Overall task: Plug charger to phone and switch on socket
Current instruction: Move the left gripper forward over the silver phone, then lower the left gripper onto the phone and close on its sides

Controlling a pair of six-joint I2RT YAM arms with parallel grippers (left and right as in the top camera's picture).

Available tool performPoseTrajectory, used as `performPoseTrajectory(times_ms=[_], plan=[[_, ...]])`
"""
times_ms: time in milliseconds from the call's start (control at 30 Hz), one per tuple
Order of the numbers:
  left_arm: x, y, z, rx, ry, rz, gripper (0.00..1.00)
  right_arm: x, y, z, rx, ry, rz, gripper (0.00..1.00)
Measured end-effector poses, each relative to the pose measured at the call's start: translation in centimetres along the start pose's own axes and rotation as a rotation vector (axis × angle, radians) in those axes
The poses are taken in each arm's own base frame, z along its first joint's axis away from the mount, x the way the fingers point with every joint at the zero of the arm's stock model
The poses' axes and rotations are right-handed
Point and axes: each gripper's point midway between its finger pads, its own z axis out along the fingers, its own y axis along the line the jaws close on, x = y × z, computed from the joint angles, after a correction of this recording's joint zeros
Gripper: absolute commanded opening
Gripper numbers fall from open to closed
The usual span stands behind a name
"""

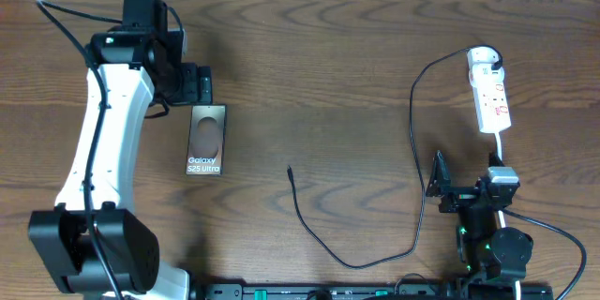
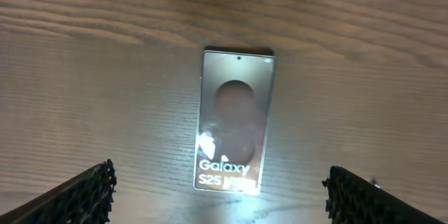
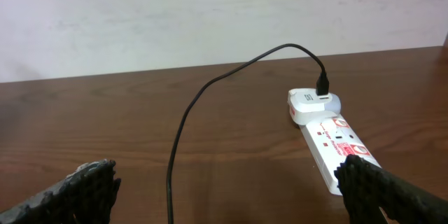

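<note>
The wooden surface [image 1: 309, 47] holds everything loose, and I judge that plugging in has not yet begun. The left end effector [image 1: 197, 84], fingers spread wide, sits at the far end of the phone [image 1: 206, 139] on the left. The right end effector [image 1: 441, 186], also spread and empty, waits near the socket [image 1: 489, 89] at far right. The charger [image 1: 412, 131] trails to its connector tip [image 1: 291, 171], which lies free to the right of the phone. The next move probably calls for lowering the left end effector to grasp the phone, whose port is not visible. The socket's switch position is unreadable.
</note>
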Motion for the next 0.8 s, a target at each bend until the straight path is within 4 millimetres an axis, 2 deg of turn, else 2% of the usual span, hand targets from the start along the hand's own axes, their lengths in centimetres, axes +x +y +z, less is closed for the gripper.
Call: performPoseTrajectory(times_ms=[233, 667, 800], plan=[[-0.3, 0.5, 3.3, -0.026, 0.033, -0.001, 0.94, 0.0, 0.0, 0.0, 0.000, 0.000, 0.000, 0.99], [2.0, 0.8, 10.1, -0.039, 0.231, -0.002, 0.94, 0.0, 0.0, 0.0, 0.000, 0.000, 0.000, 0.99], [2.7, 0.9, 11.5, -0.041, 0.277, -0.003, 0.94, 0.0, 0.0, 0.0, 0.000, 0.000, 0.000, 0.99]])
